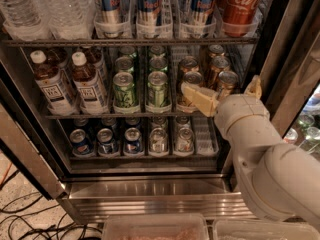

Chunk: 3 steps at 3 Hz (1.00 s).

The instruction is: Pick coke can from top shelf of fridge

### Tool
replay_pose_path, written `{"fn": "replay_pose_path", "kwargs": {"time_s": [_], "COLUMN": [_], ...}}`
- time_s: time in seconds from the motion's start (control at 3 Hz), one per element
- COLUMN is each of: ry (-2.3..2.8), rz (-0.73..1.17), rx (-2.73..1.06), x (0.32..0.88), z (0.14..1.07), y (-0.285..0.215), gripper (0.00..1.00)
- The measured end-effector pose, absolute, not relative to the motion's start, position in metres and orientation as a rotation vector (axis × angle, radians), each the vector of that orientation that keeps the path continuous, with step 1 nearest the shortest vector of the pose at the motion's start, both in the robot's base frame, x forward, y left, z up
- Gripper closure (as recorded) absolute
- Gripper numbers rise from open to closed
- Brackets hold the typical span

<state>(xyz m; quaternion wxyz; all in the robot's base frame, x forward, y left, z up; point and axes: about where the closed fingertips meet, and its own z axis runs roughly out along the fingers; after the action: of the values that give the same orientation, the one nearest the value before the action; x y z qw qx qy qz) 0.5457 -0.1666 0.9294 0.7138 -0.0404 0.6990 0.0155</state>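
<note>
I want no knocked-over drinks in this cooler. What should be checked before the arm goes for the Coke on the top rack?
1. Target found: ok. The coke can stands at the right end of the top shelf.
2. Hand free: ok. The hand is open, fingers spread, holding nothing.
3. Hand height: not ok. It sits in front of the middle rack, below the can.
4. Room on the can's left: not ok. A Red Bull can stands close beside it.
5. Room on the can's right: cannot tell. The fridge side is near.
</note>
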Motion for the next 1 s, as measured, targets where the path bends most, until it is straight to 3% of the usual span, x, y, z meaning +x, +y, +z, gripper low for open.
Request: {"fn": "replay_pose_path", "kwargs": {"time_s": [1.0], "ry": [1.59], "rz": [0.019], "rx": [-0.107], "x": [0.5543], "z": [0.9407], "y": [-0.163], "gripper": [0.0]}}
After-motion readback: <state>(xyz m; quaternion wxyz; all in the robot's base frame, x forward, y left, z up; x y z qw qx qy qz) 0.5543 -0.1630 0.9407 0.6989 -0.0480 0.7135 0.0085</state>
